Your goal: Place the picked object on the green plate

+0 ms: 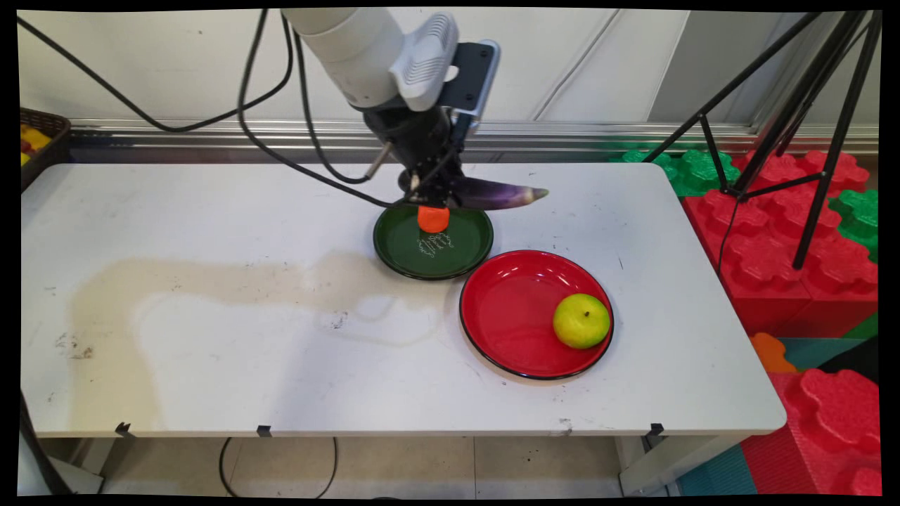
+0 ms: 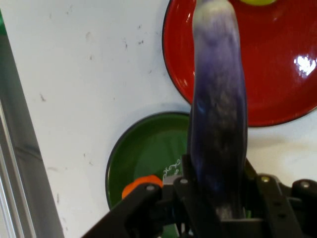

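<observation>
My gripper [image 1: 437,191] is shut on a long purple eggplant [image 1: 496,195] and holds it lying flat above the far rim of a dark green plate [image 1: 460,253]. The eggplant's tip points right. In the hand view the eggplant [image 2: 218,114] rises from between the fingers and stretches across the picture. A small orange piece [image 1: 433,218] sits on the green plate right under the gripper; it also shows as the orange piece [image 2: 141,187] in the hand view. To the front right lies a red plate [image 1: 510,316] with a yellow-green round fruit [image 1: 581,321] on it.
A dark basket [image 1: 42,140] with yellow items stands at the table's far left corner. A black tripod [image 1: 801,140] and red and green foam blocks [image 1: 780,225] stand off the table's right side. Black cables [image 1: 281,140] hang from the arm.
</observation>
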{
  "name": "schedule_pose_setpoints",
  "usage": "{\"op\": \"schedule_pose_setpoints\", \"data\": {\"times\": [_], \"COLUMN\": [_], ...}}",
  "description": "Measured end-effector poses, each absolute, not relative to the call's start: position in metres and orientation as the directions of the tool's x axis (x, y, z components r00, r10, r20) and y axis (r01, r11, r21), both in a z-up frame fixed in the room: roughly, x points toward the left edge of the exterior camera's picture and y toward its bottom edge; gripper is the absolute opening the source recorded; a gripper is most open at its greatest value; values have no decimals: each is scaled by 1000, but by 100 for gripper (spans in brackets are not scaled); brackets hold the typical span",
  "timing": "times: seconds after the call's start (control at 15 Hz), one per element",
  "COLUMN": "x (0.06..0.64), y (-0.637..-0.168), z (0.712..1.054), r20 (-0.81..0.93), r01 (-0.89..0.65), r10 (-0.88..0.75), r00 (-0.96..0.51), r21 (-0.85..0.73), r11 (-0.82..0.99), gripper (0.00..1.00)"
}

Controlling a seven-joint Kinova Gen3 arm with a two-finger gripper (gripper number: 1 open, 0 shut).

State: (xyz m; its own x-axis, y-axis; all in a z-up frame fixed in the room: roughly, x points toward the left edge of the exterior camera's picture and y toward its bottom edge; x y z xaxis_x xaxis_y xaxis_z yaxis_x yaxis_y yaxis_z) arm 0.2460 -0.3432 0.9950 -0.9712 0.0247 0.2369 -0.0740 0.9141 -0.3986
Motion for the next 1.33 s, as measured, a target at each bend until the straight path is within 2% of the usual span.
{"op": "schedule_pose_setpoints", "data": {"times": [0.47, 1.33], "x": [269, 267], "y": [-357, -425], "z": [979, 891], "r20": [187, 71], "r01": [-67, -62], "r10": [8, -40], "r00": [-982, -997], "r21": [-391, -345], "r11": [918, 937], "gripper": [0, 0]}}
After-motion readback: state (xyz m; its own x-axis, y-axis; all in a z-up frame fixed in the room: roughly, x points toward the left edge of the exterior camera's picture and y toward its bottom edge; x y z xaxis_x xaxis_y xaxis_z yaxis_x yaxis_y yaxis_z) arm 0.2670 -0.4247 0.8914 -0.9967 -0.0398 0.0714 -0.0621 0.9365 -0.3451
